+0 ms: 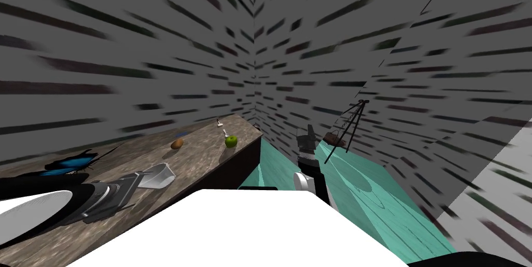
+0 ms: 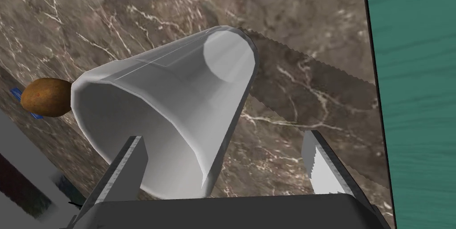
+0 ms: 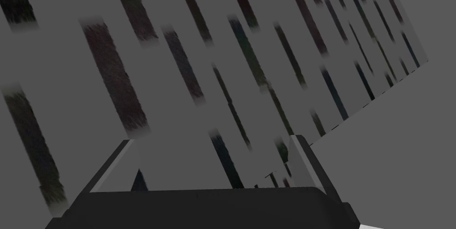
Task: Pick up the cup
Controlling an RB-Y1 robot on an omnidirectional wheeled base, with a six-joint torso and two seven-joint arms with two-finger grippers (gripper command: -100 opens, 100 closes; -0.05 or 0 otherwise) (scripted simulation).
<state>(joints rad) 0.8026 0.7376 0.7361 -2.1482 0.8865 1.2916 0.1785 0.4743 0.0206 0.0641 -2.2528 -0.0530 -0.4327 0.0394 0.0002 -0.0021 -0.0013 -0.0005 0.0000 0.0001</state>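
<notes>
- Left tool [image 2: 222,137]: fingers apart, one in front of the cup's mouth, the other clear beside it.
- Cup [image 2: 178,106]: upright on the table [image 2: 289,83], mouth toward the tool.
- Brown fruit [image 2: 46,97] lies beside the cup's rim; an apple [image 1: 230,141] sits near the far corner.
- Right tool [image 3: 213,139]: fingers apart, off the table.

Dim flat light, streaked, splaying edges
</notes>
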